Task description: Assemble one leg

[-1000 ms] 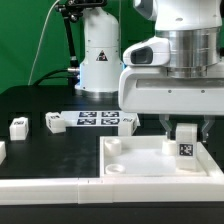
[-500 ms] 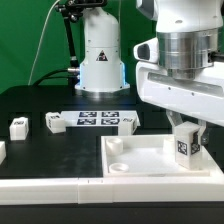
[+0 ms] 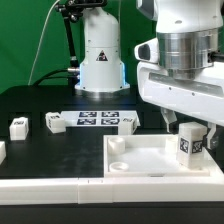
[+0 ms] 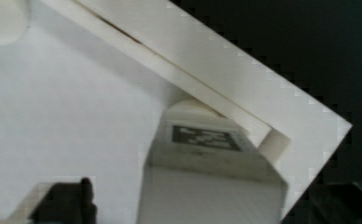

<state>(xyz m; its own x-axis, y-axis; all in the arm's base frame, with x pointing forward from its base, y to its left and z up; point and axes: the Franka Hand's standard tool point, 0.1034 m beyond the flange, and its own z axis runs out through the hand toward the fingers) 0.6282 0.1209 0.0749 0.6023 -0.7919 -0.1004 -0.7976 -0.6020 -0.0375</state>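
White and upright, the leg (image 3: 188, 146) stands in the corner of the tray (image 3: 140, 170) on the exterior view's right, its black-and-white tag facing the camera. Half a second ago it stood upright too, turned a little differently; now it sits slightly further toward the exterior view's right. The tray has also slid that way: a second ago its edge on the exterior view's left lay nearer the loose parts than it does now.

The gripper (image 3: 190, 132) hangs directly over the leg, in much the same place as half a second ago, though a second ago it was further toward the exterior view's left. Its dark fingers (image 3: 168, 121) reach down on either side of the leg. One shows a gap to the leg and the other is right against it, but they are opening, not pinching the leg.

In the wrist view the leg's tag (image 4: 208, 137) shows past the tray's white wall (image 4: 196, 75), and both dark fingers are at the bottom edge of the picture.

On the black worktop (image 3: 60, 150), the marker board (image 3: 95, 120) and the two loose legs (image 3: 18, 127) (image 3: 52, 122) beside it lie where they lay before.
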